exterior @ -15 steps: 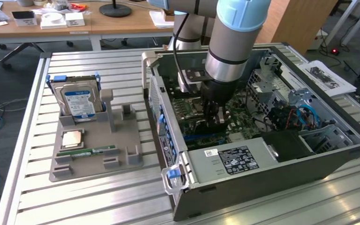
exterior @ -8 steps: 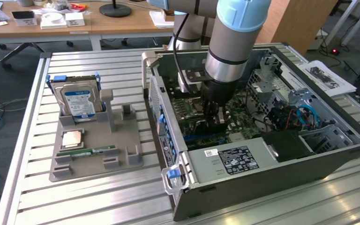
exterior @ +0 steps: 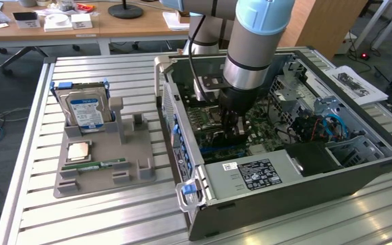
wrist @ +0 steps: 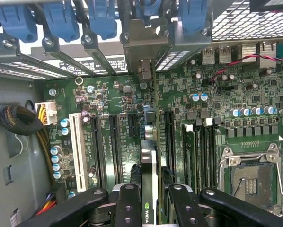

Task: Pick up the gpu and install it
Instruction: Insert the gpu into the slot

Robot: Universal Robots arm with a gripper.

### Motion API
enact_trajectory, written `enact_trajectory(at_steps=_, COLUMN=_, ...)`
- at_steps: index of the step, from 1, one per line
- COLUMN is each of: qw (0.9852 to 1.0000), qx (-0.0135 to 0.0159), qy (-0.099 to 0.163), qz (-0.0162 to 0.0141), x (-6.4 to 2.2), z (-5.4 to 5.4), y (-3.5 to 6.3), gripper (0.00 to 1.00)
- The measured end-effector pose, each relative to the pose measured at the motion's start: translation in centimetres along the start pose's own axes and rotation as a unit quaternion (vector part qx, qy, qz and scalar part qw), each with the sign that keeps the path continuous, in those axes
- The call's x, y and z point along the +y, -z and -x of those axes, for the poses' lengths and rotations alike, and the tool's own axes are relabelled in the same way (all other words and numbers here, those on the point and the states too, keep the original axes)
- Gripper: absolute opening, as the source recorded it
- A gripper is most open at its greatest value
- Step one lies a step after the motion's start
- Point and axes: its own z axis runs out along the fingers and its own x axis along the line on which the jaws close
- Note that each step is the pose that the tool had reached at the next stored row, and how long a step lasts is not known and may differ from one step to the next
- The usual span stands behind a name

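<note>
The gpu [wrist: 148, 163] is a thin dark card seen edge-on, standing upright over the green motherboard [wrist: 113, 94] among its expansion slots. Its metal bracket end [wrist: 144, 70] reaches the rear slot openings of the case. My gripper [wrist: 151, 201] is shut on the card, one black finger on each side. Whether the card's edge is seated in a slot I cannot tell. In the exterior view my gripper [exterior: 234, 127] reaches straight down into the open computer case [exterior: 359, 168], and the card is hidden under it.
Blue retention clips [wrist: 61, 19] line the rear slots. A white slot [wrist: 77, 151], a cable bundle [wrist: 18, 120] and the CPU socket [wrist: 248, 175] surround the card. Outside the case, a grey holder [exterior: 135, 176] carries a hard drive [exterior: 87, 109] and a RAM stick [exterior: 104, 165].
</note>
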Motion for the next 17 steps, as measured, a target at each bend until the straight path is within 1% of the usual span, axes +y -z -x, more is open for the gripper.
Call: enact_trajectory(at_steps=17, qw=1.0000, qx=-0.0002, qy=0.000, qz=-0.0001, x=0.03, z=-0.01, y=-0.18, gripper=0.27)
